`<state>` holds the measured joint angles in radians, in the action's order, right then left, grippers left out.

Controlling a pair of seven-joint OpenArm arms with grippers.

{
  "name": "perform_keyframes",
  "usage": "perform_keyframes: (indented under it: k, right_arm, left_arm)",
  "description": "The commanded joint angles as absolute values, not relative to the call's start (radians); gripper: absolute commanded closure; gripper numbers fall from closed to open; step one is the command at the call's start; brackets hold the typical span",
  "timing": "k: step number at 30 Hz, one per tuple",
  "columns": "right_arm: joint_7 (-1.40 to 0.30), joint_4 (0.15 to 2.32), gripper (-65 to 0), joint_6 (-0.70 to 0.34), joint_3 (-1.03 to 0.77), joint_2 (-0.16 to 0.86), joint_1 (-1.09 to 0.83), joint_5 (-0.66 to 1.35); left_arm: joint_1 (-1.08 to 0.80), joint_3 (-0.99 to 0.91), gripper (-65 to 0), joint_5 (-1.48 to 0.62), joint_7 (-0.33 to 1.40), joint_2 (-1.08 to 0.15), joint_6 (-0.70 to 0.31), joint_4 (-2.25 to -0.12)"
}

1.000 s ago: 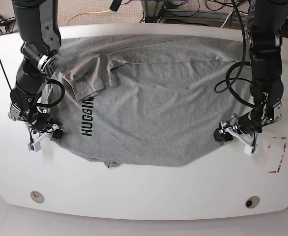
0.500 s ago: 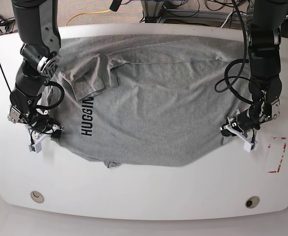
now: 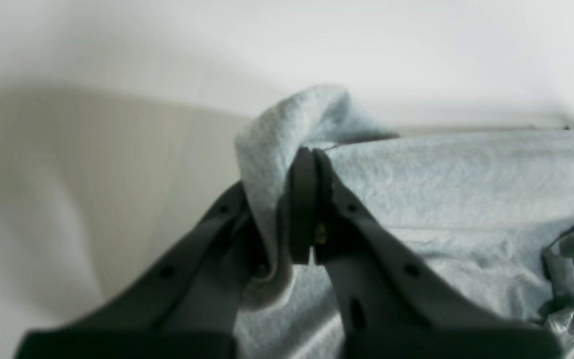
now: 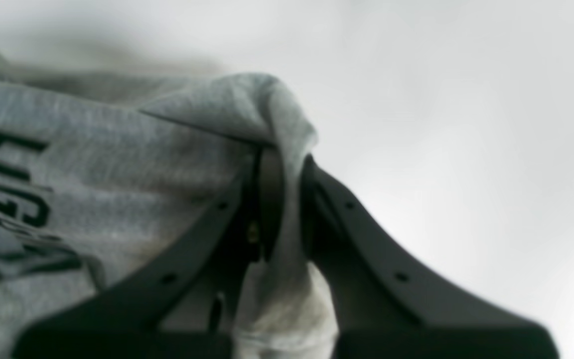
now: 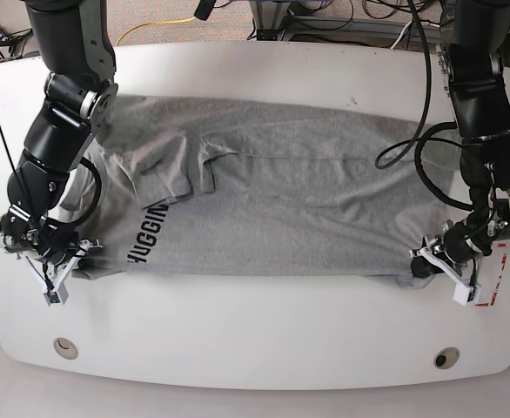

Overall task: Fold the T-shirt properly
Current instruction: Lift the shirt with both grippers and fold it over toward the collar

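Spreading across most of a white counter [image 5: 255, 340] with rounded corners, the T-shirt [image 5: 272, 209] forms a wide grey band, its near edge held up off the counter in an almost straight line running from one side to the other. Black block lettering [image 5: 146, 237] sits close to that near edge on the base view's left, and a sleeve [image 5: 172, 174] is folded over onto the body just above it. Two dark robot arms reach down from the far side, one at each end of the cloth, so that both near corners can be handled together, which looks like the setup for carrying the lifted near edge over in a fold. On the base view's right, the left end effector [image 3: 307, 199] is clenched on a bunched corner of the cloth, a fold of grey fabric pinched between its dark fingers. On the base view's left, the right end effector [image 4: 277, 199] is likewise clamped on the opposite corner, fabric wrapped over one fingertip, with the lettering just beside it. Gripping both corners this evenly should keep the edge taut and level; a slipped corner would likely skew the fold.
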<state>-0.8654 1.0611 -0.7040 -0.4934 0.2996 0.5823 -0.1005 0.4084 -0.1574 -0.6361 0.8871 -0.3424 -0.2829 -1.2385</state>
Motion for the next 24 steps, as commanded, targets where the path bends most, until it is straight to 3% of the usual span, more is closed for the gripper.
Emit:
perform_keyframes:
  k: [1, 15, 24]
  right_arm:
    - [-0.880, 1.130, 0.0, -0.698, -0.475, 0.321, 0.624, -0.105]
    - [-1.000, 1.181, 0.0, -0.698, -0.306, 0.381, 0.937, -0.104]
    - [-1.102, 1.181, 0.0, -0.698, -0.186, 0.426, 1.196, -0.104]
  left_arm:
    - [0.443, -0.171, 0.0, -0.644, 0.877, -0.360, -0.280, -1.314]
    - [0.579, -0.197, 0.0, -0.648, 0.924, -0.440, -0.288, -1.627]
    - [0.809, -0.260, 0.0, -0.648, 0.987, -0.484, -0.348, -1.719]
